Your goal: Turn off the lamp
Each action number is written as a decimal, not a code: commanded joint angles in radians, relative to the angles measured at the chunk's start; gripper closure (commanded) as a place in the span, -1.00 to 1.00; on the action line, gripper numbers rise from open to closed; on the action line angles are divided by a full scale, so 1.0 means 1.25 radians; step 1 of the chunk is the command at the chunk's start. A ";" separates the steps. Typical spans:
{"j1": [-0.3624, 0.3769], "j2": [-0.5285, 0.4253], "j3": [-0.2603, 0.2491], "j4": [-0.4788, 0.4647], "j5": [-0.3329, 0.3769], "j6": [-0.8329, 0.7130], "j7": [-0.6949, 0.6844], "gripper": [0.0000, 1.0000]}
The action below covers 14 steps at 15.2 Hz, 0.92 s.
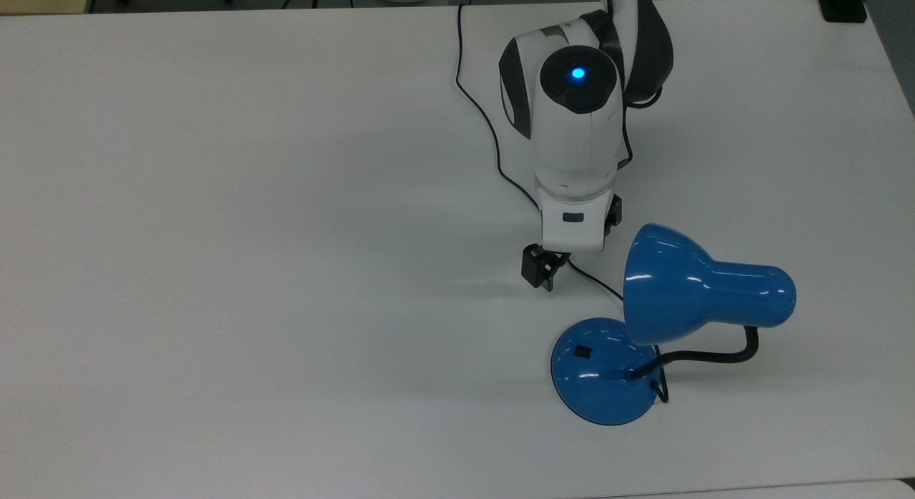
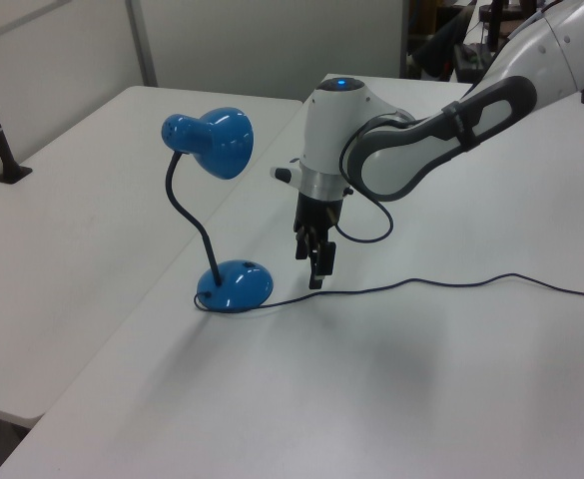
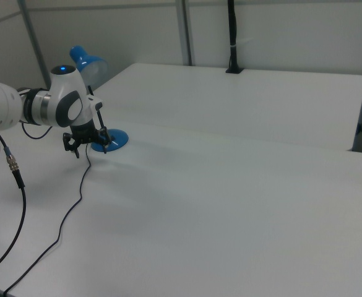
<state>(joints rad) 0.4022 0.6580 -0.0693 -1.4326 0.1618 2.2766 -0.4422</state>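
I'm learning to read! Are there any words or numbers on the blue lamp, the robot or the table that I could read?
None can be read.
The lamp: plain blue, with a small black switch on its base and no label.
The robot arm: a blue light on top and a small dark mark, too small to read.
The table: plain white.

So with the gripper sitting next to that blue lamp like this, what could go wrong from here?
1. The thin black cord runs along the table right beside the gripper; a low move could snag it and drag the lamp.
2. The switch is a small black spot on the domed base, so an off-centre press could slide off the gloss.
3. The shade overhangs part of the base on a bendable neck; the arm coming in could bump it.
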 commanded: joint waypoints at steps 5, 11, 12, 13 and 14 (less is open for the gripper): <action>0.023 -0.070 -0.008 -0.115 -0.080 -0.016 0.014 -1.00; 0.022 -0.093 -0.013 -0.119 -0.086 -0.033 0.214 -1.00; 0.017 -0.128 -0.019 -0.122 -0.089 -0.078 0.237 -1.00; 0.011 -0.156 -0.028 -0.120 -0.089 -0.146 0.238 -1.00; 0.010 -0.181 -0.036 -0.118 -0.088 -0.201 0.247 -1.00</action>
<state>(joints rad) 0.4123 0.5785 -0.0775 -1.5294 0.0632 2.2096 -0.1956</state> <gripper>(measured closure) 0.000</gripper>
